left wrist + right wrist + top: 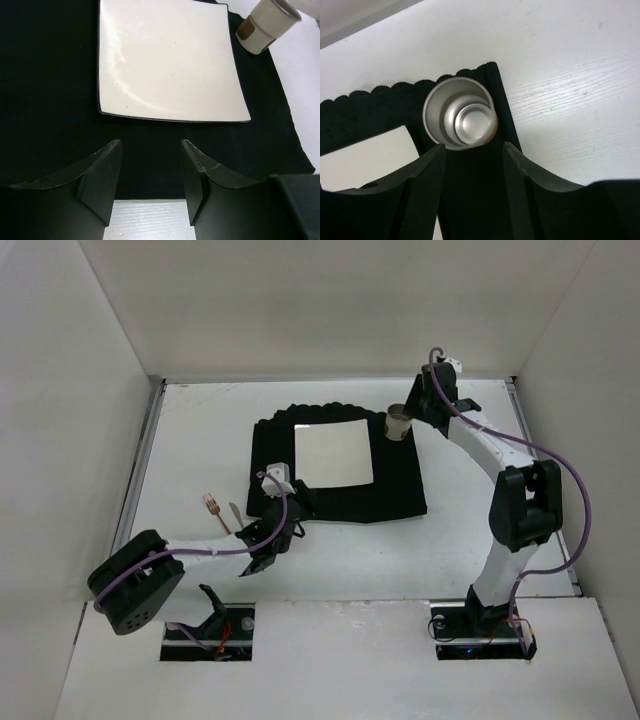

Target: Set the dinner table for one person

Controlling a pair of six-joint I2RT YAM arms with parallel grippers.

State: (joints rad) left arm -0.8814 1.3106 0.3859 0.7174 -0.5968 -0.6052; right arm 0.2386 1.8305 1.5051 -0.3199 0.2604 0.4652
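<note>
A square white plate (333,453) lies on a black cloth mat (395,490) in the middle of the white dinner table (200,440). A metal-lined cup (397,424) stands upright on the mat's far right corner. My right gripper (411,408) is open and empty above and just to the right of the cup; in the right wrist view the cup (460,114) sits just beyond the fingertips (432,155), not between them. My left gripper (288,502) is open and empty over the mat's near left edge, facing the plate (170,60). A fork (213,508) and knife (233,515) lie on the table left of it.
White walls enclose the table on three sides. The left arm's forearm stretches across the near left of the table, beside the fork and knife. The cup also shows in the left wrist view (265,25), past the plate's far right corner.
</note>
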